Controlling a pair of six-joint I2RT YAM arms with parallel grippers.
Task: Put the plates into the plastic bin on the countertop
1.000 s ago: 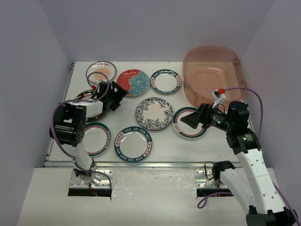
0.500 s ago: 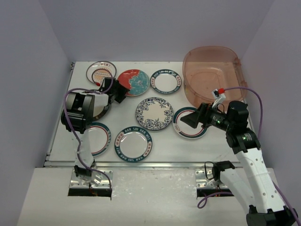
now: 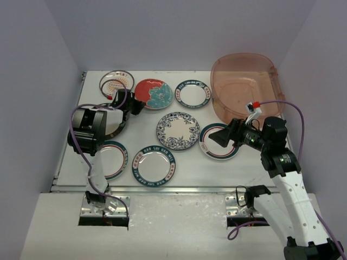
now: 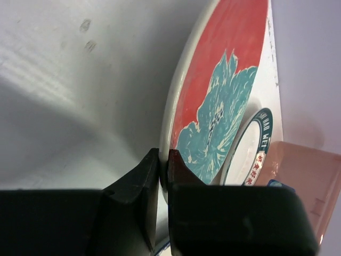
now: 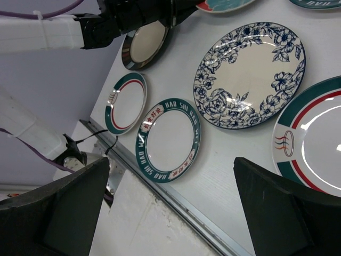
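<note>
My left gripper (image 3: 134, 103) is shut on the near-left rim of the red-teal plate (image 3: 155, 93); in the left wrist view its fingertips (image 4: 164, 157) pinch that plate (image 4: 224, 90) by the white edge. The right gripper (image 3: 218, 137) hangs open over a green-rimmed plate (image 3: 218, 143), and in its wrist view its wide-apart jaws (image 5: 170, 165) hold nothing. The blue floral plate (image 3: 178, 130) lies mid-table. More green-rimmed plates (image 3: 154, 165) (image 3: 191, 93) (image 3: 111, 160), an orange sunburst plate (image 3: 116, 84) and a black-rimmed plate (image 5: 145, 45) lie around. The plastic bin (image 3: 246, 89) stands at the back right with nothing in it.
The white countertop (image 3: 217, 168) ends in a metal rail (image 3: 162, 188) along its front. Greyish-lavender walls close in the left, back and right. My left arm covers most of the black-rimmed plate in the top view. A purple cable (image 3: 287, 108) loops above the right arm.
The left gripper has gone from open to shut on the red-teal plate's rim, after reaching toward the back. That plate has hardly moved. The right arm has stayed put.
</note>
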